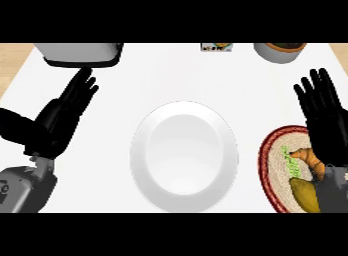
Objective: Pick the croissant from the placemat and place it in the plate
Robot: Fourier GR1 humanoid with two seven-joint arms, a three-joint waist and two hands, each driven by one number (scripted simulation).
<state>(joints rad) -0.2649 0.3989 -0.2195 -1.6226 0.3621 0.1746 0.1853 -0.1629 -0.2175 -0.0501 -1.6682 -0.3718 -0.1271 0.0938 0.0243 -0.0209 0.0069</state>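
Two hands hang over the white counter (169, 70), and we go from the biggest thing down. The plate (184, 155) sits in the middle, white and holding nothing. Right of it lies the placemat (273, 145), round, woven, with a red rim, partly cut off by the view's edge and by our right forearm. Our left hand (55, 120) shows at the left of the view, fingers straight and close together, thumb spread wide, holding nothing; it rests there. Our right hand (328, 117) is above the far part of the placemat, fingers straight and slightly fanned, also holding nothing.

On the placemat we see the croissant (307, 159), brown and curved, just below the right palm and partly hidden by the wrist. Beside it lie a small green item (290, 162) and a yellow-brown item (304, 196), both close to the croissant.

As we judge it, the risk is in the crowding: closing the fingers could catch a neighbour or push the croissant off the placemat, and the wrist hides much of the target.

At the far edge stand a grey appliance (81, 52), a small box (216, 47) and a bowl (280, 51) with something dark inside that we cannot identify.
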